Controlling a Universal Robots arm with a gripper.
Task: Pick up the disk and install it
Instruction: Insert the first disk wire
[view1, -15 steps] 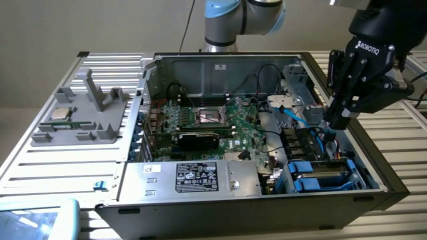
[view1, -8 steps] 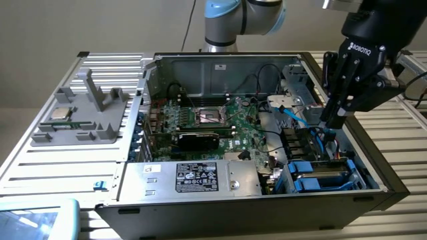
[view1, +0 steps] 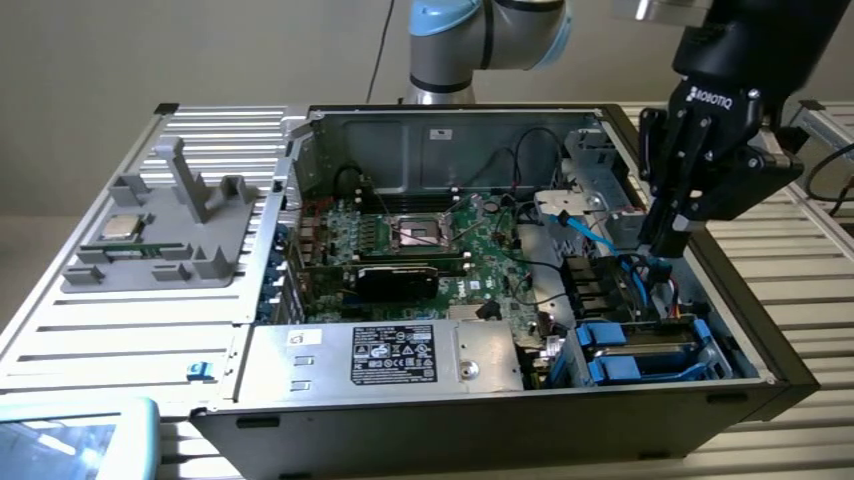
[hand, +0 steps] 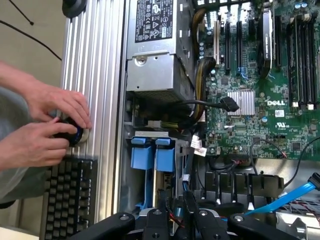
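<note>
At the right, the gripper (hand: 175, 220) hangs over the open computer case (view1: 747, 330); we cannot tell whether its fingers grip anything. Its body reads ROBOTIQ, and the motherboard (hand: 260, 100) reads DELL. The disk (view1: 645, 352), blue-framed, sits in the case's drive bay beside the labelled power supply (view1: 394, 355). A person's hands (hand: 45, 125) rest above a keyboard (hand: 67, 200).

A robotics lab or electronics workshop is indicated here. An opened computer case (view1: 507, 270) is laid on a slatted aluminium table (view1: 120, 340), its motherboard (view1: 441, 250) exposed. A grey parts fixture (view1: 167, 235) is set beside the case, a keyboard (hand: 65, 200) is placed near it, and a robot arm (view1: 481, 40) is mounted behind it.
</note>
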